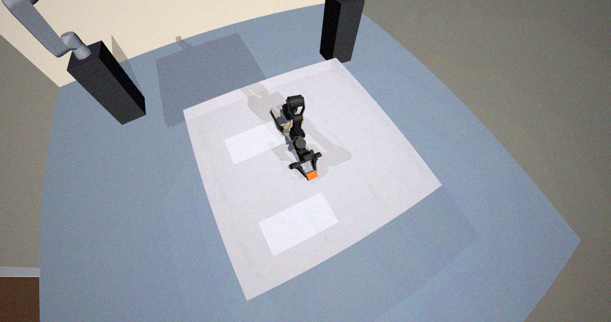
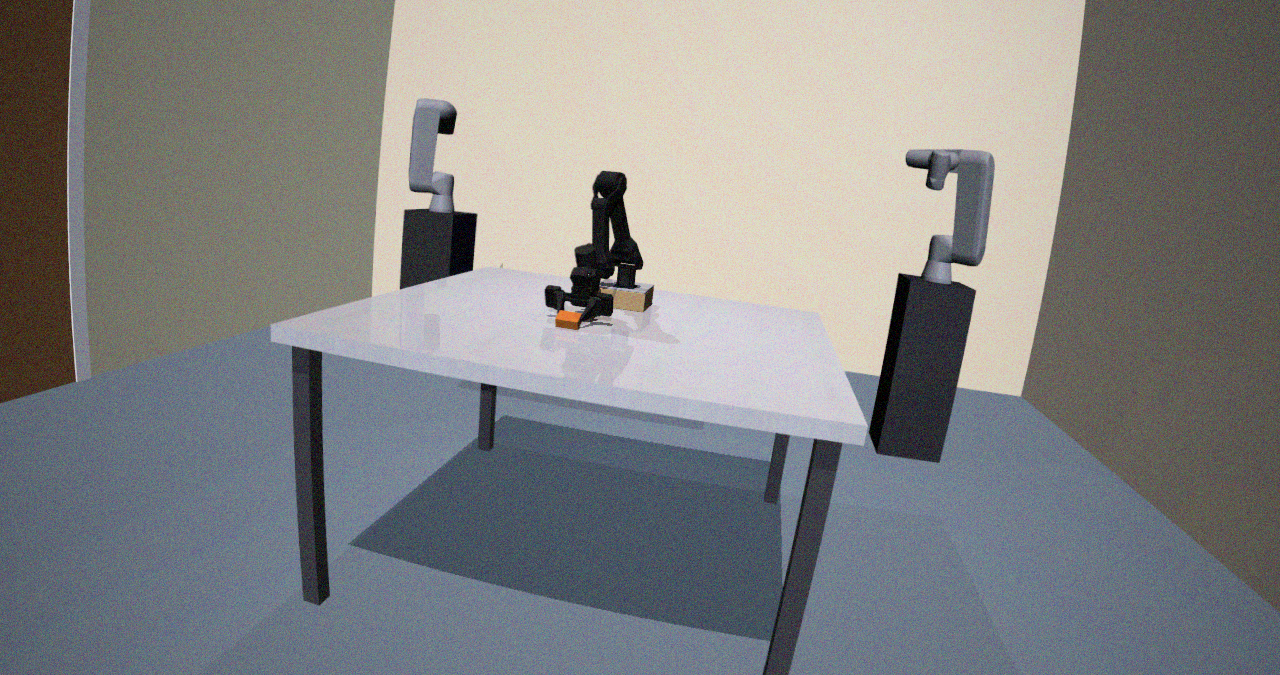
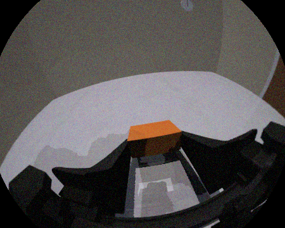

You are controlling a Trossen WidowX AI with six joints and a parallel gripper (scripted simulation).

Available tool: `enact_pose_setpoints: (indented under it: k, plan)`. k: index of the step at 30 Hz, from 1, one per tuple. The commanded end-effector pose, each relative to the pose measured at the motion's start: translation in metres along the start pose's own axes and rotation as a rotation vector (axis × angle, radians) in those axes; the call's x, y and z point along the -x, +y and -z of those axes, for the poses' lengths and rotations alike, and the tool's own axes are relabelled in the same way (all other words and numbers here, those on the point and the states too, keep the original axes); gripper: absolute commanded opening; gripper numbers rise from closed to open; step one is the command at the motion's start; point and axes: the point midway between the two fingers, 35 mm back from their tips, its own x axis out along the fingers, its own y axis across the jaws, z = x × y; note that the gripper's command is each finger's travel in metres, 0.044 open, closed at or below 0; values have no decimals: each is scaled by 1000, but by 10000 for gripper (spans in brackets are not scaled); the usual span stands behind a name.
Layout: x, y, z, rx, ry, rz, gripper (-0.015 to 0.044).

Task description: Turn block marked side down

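Observation:
An orange block (image 1: 312, 175) (image 2: 567, 320) (image 3: 155, 139) is between my fingertips, low over the white table (image 1: 375, 149) (image 2: 716, 349) (image 3: 180, 95). My gripper (image 1: 312, 174) (image 2: 569, 318) (image 3: 153, 138) is shut on it, one finger on each of two opposite sides. The arm's wrist is low and reaches out at a shallow slant. In the wrist view the block's upper face is bright orange and its face toward the camera is dark and shaded. No marking can be made out on the faces in view. Whether the block touches the table is unclear.
My arm's base stands on a wood-coloured block (image 1: 287, 127) (image 2: 634, 297) toward the back of the table. Two bright rectangular patches show on the table top in the top view. Two grey arms on black pedestals (image 1: 106, 83) (image 2: 921, 366) stand beyond the table.

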Motion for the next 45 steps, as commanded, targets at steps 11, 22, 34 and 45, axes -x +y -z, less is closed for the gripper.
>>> enact_pose_setpoints:
  k: [11, 22, 34, 45]
  plan:
    - [17, 5, 5, -1, -84, -11, 0]
    - [17, 5, 5, -1, -84, -11, 0]
    - [17, 5, 5, -1, -84, -11, 289]
    - [17, 5, 5, -1, -84, -11, 440]
